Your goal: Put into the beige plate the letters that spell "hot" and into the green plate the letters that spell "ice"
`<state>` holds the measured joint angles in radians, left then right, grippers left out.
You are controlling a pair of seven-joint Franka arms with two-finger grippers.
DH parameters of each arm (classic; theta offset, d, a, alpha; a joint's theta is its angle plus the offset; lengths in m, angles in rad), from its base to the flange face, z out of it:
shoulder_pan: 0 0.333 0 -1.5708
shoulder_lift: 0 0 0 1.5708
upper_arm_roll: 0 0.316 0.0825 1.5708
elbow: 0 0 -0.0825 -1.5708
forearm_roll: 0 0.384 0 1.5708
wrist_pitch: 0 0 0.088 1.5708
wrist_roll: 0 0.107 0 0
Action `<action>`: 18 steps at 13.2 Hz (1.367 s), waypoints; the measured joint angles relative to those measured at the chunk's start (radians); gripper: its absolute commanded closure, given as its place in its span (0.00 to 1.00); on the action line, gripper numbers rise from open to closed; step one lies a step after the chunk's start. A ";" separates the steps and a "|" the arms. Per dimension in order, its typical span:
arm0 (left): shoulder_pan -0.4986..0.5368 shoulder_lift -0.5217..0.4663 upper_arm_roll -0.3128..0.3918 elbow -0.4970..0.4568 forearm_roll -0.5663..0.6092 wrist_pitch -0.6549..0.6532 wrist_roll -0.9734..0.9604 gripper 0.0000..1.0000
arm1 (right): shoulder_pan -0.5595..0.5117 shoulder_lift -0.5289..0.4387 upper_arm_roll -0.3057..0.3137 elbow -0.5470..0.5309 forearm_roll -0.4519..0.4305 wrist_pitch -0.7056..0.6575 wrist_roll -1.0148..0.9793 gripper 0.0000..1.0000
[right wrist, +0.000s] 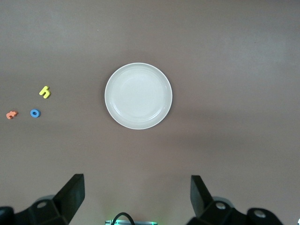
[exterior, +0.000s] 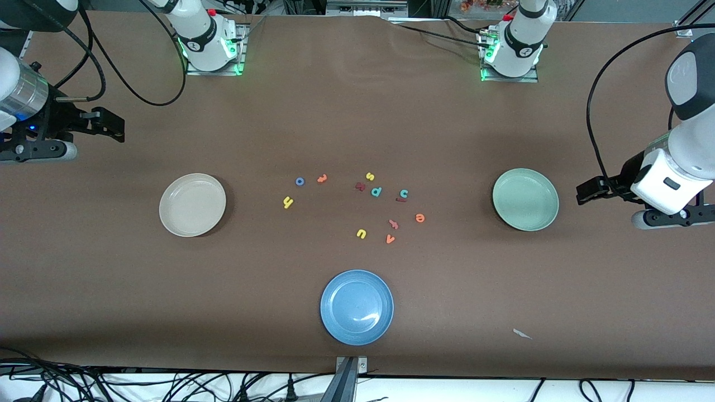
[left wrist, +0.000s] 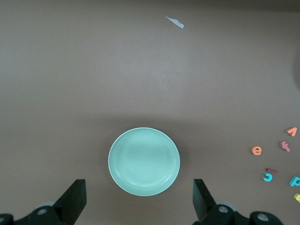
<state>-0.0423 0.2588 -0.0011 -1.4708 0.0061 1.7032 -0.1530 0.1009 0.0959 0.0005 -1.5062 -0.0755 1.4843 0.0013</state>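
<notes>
The beige plate lies toward the right arm's end, the green plate toward the left arm's end. Both hold nothing. Between them lie the yellow h, blue o, orange t, teal c, dark red i and orange e. My right gripper hangs open over the table's end. My left gripper hangs open beside the green plate.
A blue plate lies nearer the front camera. Other letters sit among the task's: yellow s, teal d, a broad dark red letter, yellow u, orange v. A paper scrap lies near the front edge.
</notes>
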 measured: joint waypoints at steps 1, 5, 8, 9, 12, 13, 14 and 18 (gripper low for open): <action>0.000 0.000 0.000 0.000 0.000 0.000 0.000 0.00 | 0.000 0.000 0.000 0.000 0.000 0.000 0.000 0.00; 0.000 0.000 0.000 0.000 0.000 0.000 0.000 0.00 | 0.000 0.000 0.000 0.000 0.000 0.000 0.001 0.00; 0.000 0.000 0.000 0.000 0.000 0.000 0.000 0.00 | 0.000 0.000 0.000 0.000 0.000 0.000 0.001 0.00; 0.000 0.000 0.000 0.000 0.000 0.000 0.000 0.00 | 0.000 0.000 0.000 0.000 0.000 0.000 0.001 0.00; 0.000 0.000 0.000 0.000 0.000 0.000 0.000 0.00 | 0.000 0.000 0.000 0.000 0.012 0.000 0.001 0.00; 0.000 0.000 0.000 0.000 0.000 0.000 0.000 0.00 | 0.000 0.000 0.000 0.000 0.014 0.000 0.002 0.00; 0.000 0.000 0.000 0.000 0.000 0.000 0.000 0.00 | -0.001 0.000 -0.001 0.000 0.015 0.000 0.002 0.00; 0.000 0.000 0.000 0.000 0.000 0.000 0.000 0.00 | -0.004 0.000 -0.003 0.000 0.015 0.000 0.002 0.00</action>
<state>-0.0424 0.2588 -0.0012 -1.4712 0.0061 1.7031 -0.1530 0.0971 0.0959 -0.0021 -1.5061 -0.0606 1.4843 0.0036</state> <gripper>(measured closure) 0.000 0.000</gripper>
